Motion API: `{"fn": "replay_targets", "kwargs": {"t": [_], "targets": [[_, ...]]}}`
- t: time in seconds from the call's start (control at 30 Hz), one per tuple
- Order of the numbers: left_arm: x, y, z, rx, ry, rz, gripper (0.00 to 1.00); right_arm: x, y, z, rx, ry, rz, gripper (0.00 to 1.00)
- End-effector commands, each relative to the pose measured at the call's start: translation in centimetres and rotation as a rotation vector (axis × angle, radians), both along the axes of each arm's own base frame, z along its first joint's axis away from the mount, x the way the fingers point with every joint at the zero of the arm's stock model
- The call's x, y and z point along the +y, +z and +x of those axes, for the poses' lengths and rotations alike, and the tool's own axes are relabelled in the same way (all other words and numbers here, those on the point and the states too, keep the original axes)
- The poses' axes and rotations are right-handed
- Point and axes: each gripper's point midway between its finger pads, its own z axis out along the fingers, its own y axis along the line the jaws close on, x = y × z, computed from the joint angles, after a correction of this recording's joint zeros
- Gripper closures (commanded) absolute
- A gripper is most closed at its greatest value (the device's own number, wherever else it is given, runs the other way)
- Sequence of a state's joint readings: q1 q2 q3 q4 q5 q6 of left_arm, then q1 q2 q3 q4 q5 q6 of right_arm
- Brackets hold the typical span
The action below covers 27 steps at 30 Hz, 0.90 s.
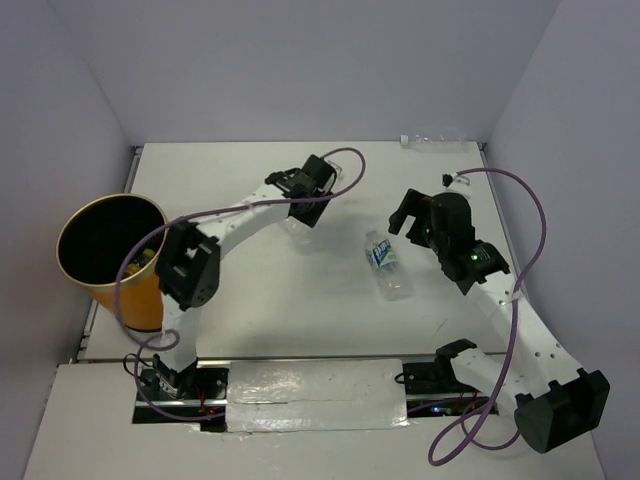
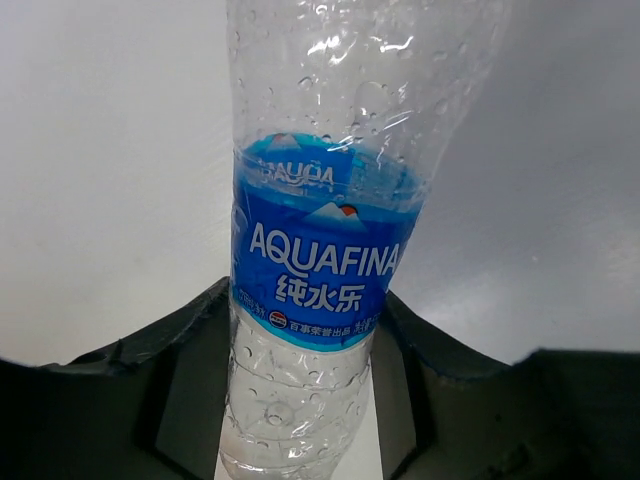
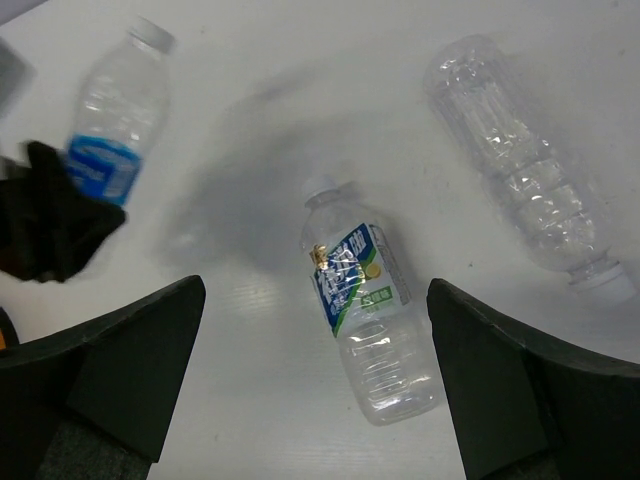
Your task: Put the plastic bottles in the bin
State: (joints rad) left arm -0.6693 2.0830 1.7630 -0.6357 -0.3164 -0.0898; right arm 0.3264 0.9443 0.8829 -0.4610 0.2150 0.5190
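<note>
My left gripper (image 1: 299,212) is shut on a clear Aquafina bottle (image 2: 318,250) with a blue label, its lower half between the fingers (image 2: 190,390). That bottle also shows in the right wrist view (image 3: 112,115). My right gripper (image 1: 422,200) is open and empty, held above a clear bottle (image 1: 388,266) with a blue-and-green label and white cap lying on the table; it shows below and between the open jaws in the right wrist view (image 3: 367,312). The tall orange bin (image 1: 112,258) with its black inside stands at the far left, something yellow just inside it.
A clear bottle with no label (image 3: 520,165) lies beyond the labelled one. Another clear bottle (image 1: 432,141) lies against the back wall at the right. Purple cables loop off both arms. White walls close the table on three sides.
</note>
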Motion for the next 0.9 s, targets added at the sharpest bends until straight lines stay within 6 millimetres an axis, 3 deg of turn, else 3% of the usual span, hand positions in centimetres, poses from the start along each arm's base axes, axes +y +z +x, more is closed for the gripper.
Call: {"fn": "replay_targets", "kwargs": {"t": [0.0, 0.1, 0.13, 0.17, 0.2, 0.27, 0.3, 0.33, 0.37, 0.4, 0.5, 0.73, 0.87], "targets": [[2.3, 16.2, -0.5, -0.316, 0.129, -0.219, 0.56, 0.7, 3.0, 0.8, -0.062, 0.026, 0.031, 0.00], [6.4, 21.5, -2.0, -0.418, 0.236, -0.272, 0.54, 1.1, 3.4, 1.1, -0.070, 0.045, 0.041, 0.00], [9.1, 24.8, -3.4, -0.490, 0.293, -0.299, 0.53, 1.3, 3.5, 1.2, -0.074, 0.049, 0.048, 0.00], [10.9, 25.3, -3.9, -0.510, 0.333, -0.298, 0.53, 1.3, 3.7, 1.4, -0.083, 0.050, 0.051, 0.00], [14.4, 28.0, -5.2, -0.581, 0.410, -0.339, 0.52, 1.5, 3.4, 1.5, -0.079, 0.057, 0.054, 0.00], [19.6, 28.6, -6.2, -0.625, 0.549, -0.338, 0.52, 1.9, 3.1, 1.8, -0.075, 0.074, 0.061, 0.00], [21.8, 30.3, -8.1, -0.677, 0.600, -0.368, 0.52, 2.1, 2.5, 2.0, -0.056, 0.077, 0.059, 0.00], [23.5, 30.7, -9.0, -0.697, 0.650, -0.369, 0.51, 2.2, 2.2, 2.1, -0.051, 0.080, 0.062, 0.00], [26.6, 30.2, -10.1, -0.722, 0.763, -0.313, 0.50, 2.5, 1.9, 2.2, -0.046, 0.085, 0.070, 0.00], [28.1, 31.0, -11.7, -0.764, 0.836, -0.337, 0.51, 2.7, 1.7, 2.2, -0.041, 0.091, 0.075, 0.00], [32.1, 30.4, -15.3, -0.821, 1.035, -0.304, 0.51, 3.2, 1.3, 2.4, -0.035, 0.105, 0.096, 0.00], [34.7, 26.5, -18.9, -0.806, 1.195, -0.224, 0.48, 2.7, 2.5, 2.4, -0.057, 0.100, 0.062, 0.00], [35.3, 24.4, -20.3, -0.813, 1.265, -0.242, 0.38, 2.2, 3.0, 2.4, -0.072, 0.078, 0.055, 0.00]]}}
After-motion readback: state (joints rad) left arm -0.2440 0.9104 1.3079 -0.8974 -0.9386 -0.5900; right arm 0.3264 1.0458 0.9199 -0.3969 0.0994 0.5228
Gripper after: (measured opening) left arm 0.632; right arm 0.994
